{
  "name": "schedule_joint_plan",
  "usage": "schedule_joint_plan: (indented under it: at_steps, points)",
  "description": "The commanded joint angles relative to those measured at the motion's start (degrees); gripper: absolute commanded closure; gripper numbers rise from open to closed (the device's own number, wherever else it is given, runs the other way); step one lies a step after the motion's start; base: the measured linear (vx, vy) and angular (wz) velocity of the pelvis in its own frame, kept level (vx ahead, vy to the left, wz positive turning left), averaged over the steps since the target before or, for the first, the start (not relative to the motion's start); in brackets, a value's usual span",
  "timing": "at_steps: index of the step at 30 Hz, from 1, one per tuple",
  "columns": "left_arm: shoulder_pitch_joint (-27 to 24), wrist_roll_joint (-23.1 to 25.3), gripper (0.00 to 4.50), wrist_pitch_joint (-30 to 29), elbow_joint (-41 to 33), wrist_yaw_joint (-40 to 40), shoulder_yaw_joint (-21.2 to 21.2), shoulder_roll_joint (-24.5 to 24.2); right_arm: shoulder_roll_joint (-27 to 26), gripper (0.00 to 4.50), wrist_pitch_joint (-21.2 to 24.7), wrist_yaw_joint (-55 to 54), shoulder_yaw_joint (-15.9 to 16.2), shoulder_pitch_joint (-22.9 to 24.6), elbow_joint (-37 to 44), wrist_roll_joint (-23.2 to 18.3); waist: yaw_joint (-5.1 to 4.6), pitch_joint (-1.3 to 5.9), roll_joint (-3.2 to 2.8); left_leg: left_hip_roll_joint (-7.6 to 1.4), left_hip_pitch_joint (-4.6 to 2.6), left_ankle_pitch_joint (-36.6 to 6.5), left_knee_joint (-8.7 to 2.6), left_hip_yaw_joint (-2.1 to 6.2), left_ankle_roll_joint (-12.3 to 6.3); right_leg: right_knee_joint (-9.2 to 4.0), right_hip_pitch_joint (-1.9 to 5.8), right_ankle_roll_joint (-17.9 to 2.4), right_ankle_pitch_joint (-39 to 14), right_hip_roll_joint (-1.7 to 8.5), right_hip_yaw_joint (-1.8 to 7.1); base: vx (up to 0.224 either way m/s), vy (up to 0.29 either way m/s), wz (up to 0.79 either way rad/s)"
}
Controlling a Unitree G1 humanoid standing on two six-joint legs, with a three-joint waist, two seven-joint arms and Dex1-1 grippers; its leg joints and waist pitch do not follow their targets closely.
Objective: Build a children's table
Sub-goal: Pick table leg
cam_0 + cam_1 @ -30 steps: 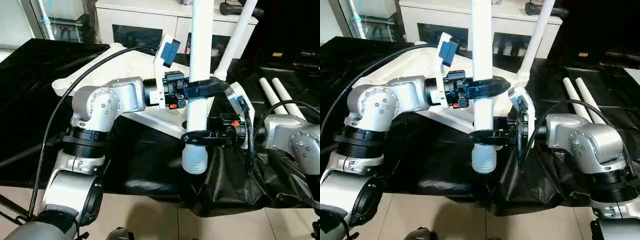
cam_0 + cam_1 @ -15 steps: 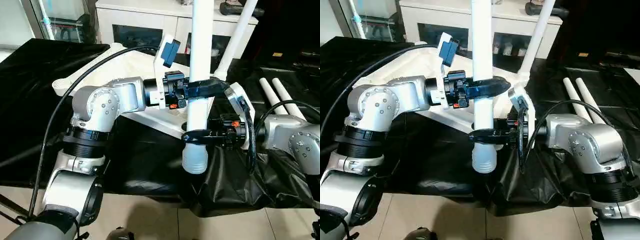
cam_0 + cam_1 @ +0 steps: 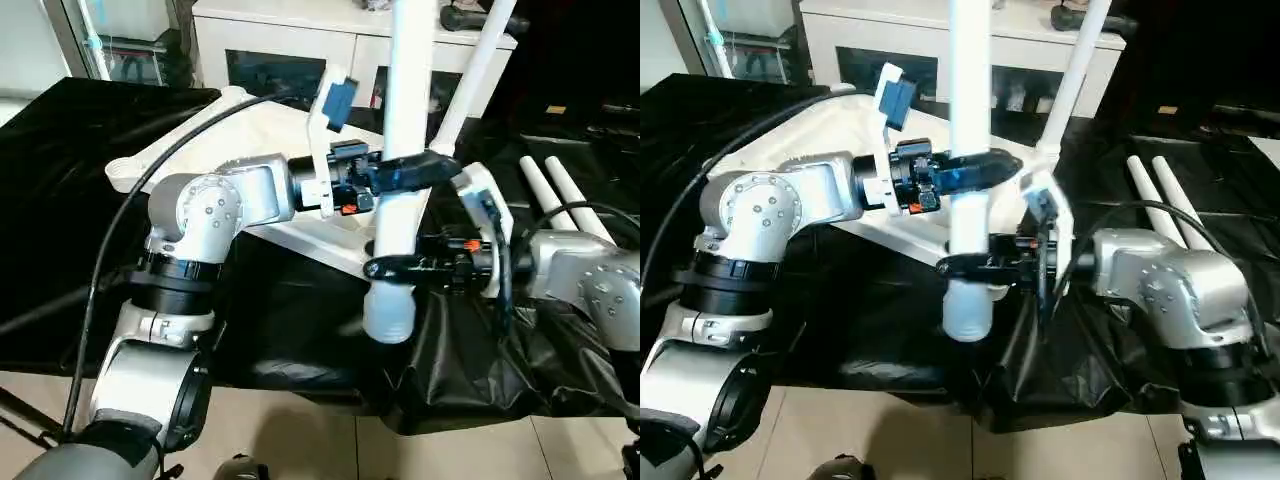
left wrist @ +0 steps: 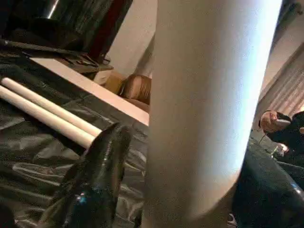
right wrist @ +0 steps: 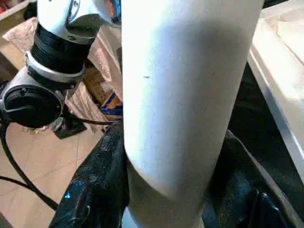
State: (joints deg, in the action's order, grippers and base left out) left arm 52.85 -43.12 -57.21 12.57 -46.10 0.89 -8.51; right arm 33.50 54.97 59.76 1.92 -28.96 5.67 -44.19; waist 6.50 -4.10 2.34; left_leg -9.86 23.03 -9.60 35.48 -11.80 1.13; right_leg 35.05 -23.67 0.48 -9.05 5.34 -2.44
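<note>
A long white table leg (image 3: 405,90) stands nearly upright in front of me, its wide end hanging above the black cloth. My left gripper (image 3: 408,172) reaches around its middle; in the left wrist view one black finger (image 4: 97,180) stands a little off the leg (image 4: 204,109), so the gripper is open. Lower down, my right gripper (image 3: 392,268) is shut on the leg, with its fingers (image 5: 97,190) pressed against both sides. Behind my left arm the white tabletop (image 3: 200,140) lies underside up. Another leg (image 3: 478,70) rises from the tabletop's far corner.
Two more white legs (image 3: 556,188) lie side by side on the black cloth at the right. A white cabinet with glass doors (image 3: 270,55) stands behind the work. The cloth's front edge hangs over a tiled floor (image 3: 300,430).
The right gripper has closed onto the leg. The left gripper's fingers have loosened, and the leg now leans slightly with its top to the right.
</note>
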Motion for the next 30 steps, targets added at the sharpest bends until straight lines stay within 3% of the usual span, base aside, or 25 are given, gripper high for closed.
schedule_joint_plan:
  at_steps: [1,2,4,5,7,9,10,12,13,16,17,21,26,28,30]
  points:
    - [0.27,-0.85,1.24,-0.72,0.82,0.04,1.19,0.06,0.34,2.64,0.53,-0.95,-2.83,1.04,3.14,-1.69,0.09,4.99,-0.08,-2.93,-2.05,-10.02,-4.18,1.57,1.12,-3.49,2.78,-12.82,-10.63,3.0,1.7,0.0,0.0,0.0]
    - [0.04,-1.38,1.13,-0.98,0.91,0.2,1.81,0.33,0.36,2.64,0.6,-1.35,-3.45,1.75,3.79,-2.05,0.18,4.98,-0.35,-2.89,-2.02,-10.07,-4.2,1.61,1.2,-3.39,2.81,-13.05,-10.23,2.98,1.69,0.0,0.0,0.0]
    - [-0.07,-1.74,1.09,-1.13,1.0,0.33,2.23,0.53,0.37,2.64,0.65,-1.6,-3.86,2.19,4.19,-2.28,0.22,5.01,-0.14,-2.87,-2.04,-10.63,-4.2,1.59,1.14,-3.47,2.86,-13.3,-10.49,3.01,1.66,0.0,0.0,0.0]
    - [-0.07,-2.38,1.06,-0.81,1.98,1.41,3.79,1.1,0.79,2.64,0.67,-2.02,-5.15,3.32,5.09,-2.79,0.24,4.92,-0.57,-2.85,-2.02,-11.46,-4.28,1.66,1.42,-3.61,2.83,-13.16,-11.39,3.01,1.62,0.0,0.0,0.0]
    - [-0.06,-1.79,0.67,0.01,2.95,2.31,4.3,1.14,0.95,2.65,0.83,-2.38,-6.17,3.94,5.75,-3.34,0.26,4.87,-0.55,-2.82,-2.08,-12.84,-4.33,1.73,1.72,-3.88,2.87,-12.63,-13.36,3.1,1.61,0.0,0.0,0.0]
    - [-0.43,-0.95,0.65,0.82,3.39,2.0,3.91,0.71,1.04,2.65,0.91,-2.8,-7.18,4.3,6.1,-3.83,0.24,4.87,-0.66,-2.85,-2.19,-13.72,-4.41,1.82,2.01,-4.15,2.77,-11.9,-14.97,3.1,1.6,0.0,0.0,0.0]
    - [-2.1,-0.76,0.66,1.21,2.22,-0.72,2.61,-0.37,1.09,2.65,0.64,-4.38,-9.57,5.31,6.38,-4.55,0.21,4.87,-1.05,-2.92,-2.23,-13.84,-4.56,1.95,2.32,-4.23,2.73,-11.51,-14.49,3.05,1.58,0.0,0.0,0.0]
    - [-2.39,-0.91,0.57,1.13,1.79,-1.27,2.41,-0.51,1.11,2.65,0.6,-4.59,-9.8,5.45,6.38,-4.57,0.19,4.92,-0.86,-2.81,-2.2,-13.71,-4.53,1.83,2.16,-4.09,2.73,-11.58,-14.25,2.99,1.59,0.0,0.0,0.0]
    - [-2.82,-1.85,0.54,0.83,0.77,-0.31,3.26,0.13,0.95,2.65,0.25,-5.41,-10.27,6.16,6.48,-4.25,0.27,4.94,-1.38,-2.79,-2.15,-13.81,-4.52,1.91,2.27,-3.98,2.76,-11.71,-14.25,3.05,1.59,0.0,0.0,0.0]
    - [-3.32,-1.78,0.54,1.41,-0.09,0.72,3.73,0.43,0.51,2.65,-0.02,-6.52,-11.2,6.81,6.57,-4.18,0.16,4.99,-1.18,-2.79,-2.14,-14.17,-4.49,1.87,2.18,-4.07,2.78,-11.91,-14.42,3.03,1.51,0.0,0.0,0.0]
    - [-4.24,-1.64,0.54,2.28,-0.77,2.13,4.77,0.67,-0.64,2.65,0.0,-8.61,-13.4,7.45,6.65,-5.15,0.18,4.9,-1.54,-2.89,-2.12,-14.43,-4.57,1.96,2.28,-4.18,2.71,-11.82,-14.96,3.13,1.54,0.0,0.0,0.0]
    - [-6.6,-1.79,0.54,3.13,-2.74,1.61,4.8,-0.08,-2.07,2.65,0.63,-11.05,-16.5,8.55,7.53,-8.43,0.11,5.0,-1.48,-2.86,-2.09,-14.0,-4.6,1.95,1.93,-4.15,2.72,-11.68,-14.34,2.98,1.43,0.0,0.0,0.0]
    - [-7.77,0.89,0.54,5.76,-2.8,4.42,4.47,0.21,-3.12,2.65,0.36,-11.65,-15.82,9.22,8.86,-7.98,-0.03,4.89,-1.67,-2.92,-2.21,-15.88,-4.81,2.1,2.55,-4.52,2.53,-10.04,-17.55,3.03,1.4,0.0,0.0,0.0]
    - [-8.48,4.43,0.54,11.95,-2.48,8.84,5.67,1.01,-3.46,2.65,-0.54,-13.97,-16.22,9.27,8.68,-6.77,-0.06,4.77,-1.68,-2.99,-2.26,-17.16,-4.98,2.24,3.28,-4.82,2.41,-9.16,-18.94,3.08,1.43,0.0,0.0,0.0]
    - [-8.61,5.08,0.54,13.13,-2.27,10.84,6.58,1.44,-3.42,2.65,-1.1,-15.03,-16.1,9.4,8.78,-5.95,-0.13,4.74,-1.74,-3.09,-2.34,-17.59,-5.05,2.28,3.76,-4.83,2.31,-8.85,-18.63,2.99,1.44,0.0,0.0,0.0]
